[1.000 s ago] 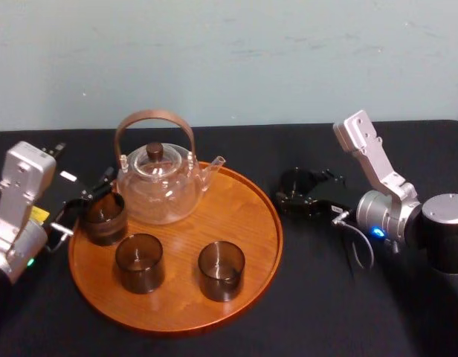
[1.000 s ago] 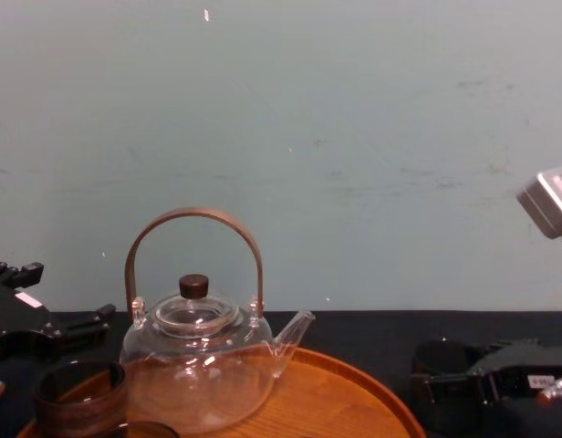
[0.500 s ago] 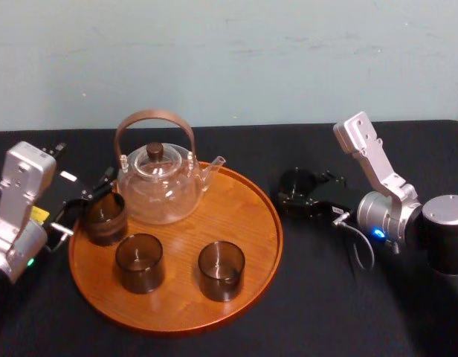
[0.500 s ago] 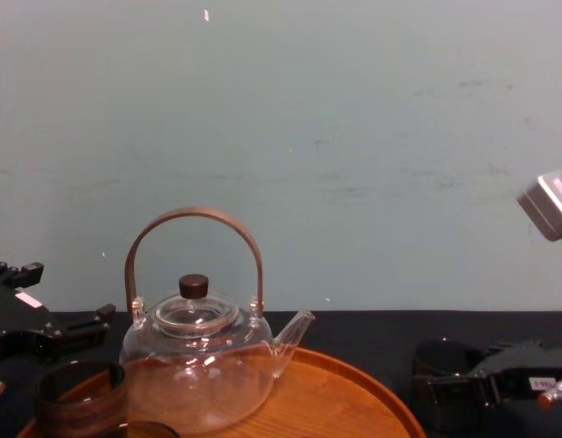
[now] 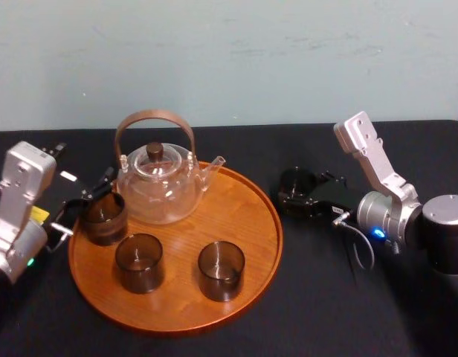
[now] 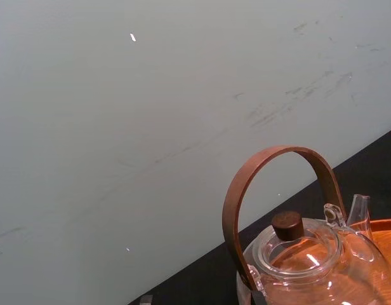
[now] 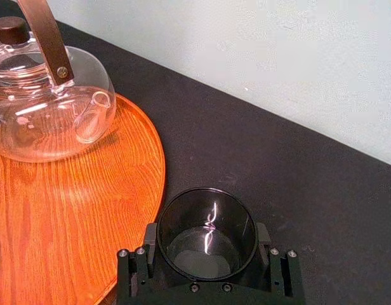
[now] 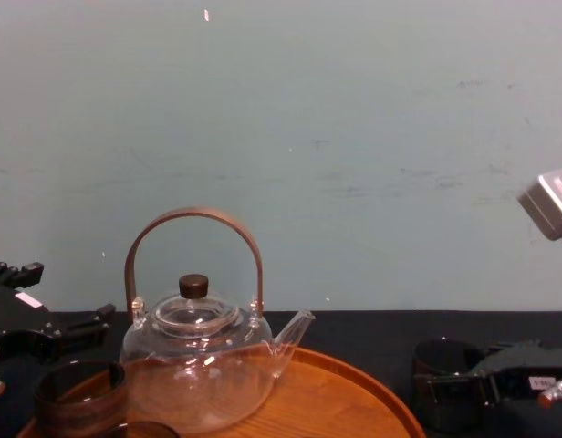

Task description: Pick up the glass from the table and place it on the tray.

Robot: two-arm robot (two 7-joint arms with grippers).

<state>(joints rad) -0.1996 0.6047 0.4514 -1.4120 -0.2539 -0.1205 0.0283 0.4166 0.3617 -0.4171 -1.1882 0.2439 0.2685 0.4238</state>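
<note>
The right claw (image 7: 207, 244) is closed snug on both sides of the glass (image 5: 296, 181). The glass stands on the bench (image 5: 326, 297), at two o'clock from the tray (image 5: 251, 275). Smooth glass may slip out. Carried too low, it could bump the tray's rim. The left claw (image 5: 84, 201) sits at the tray's nine o'clock. It is fully open.
</note>
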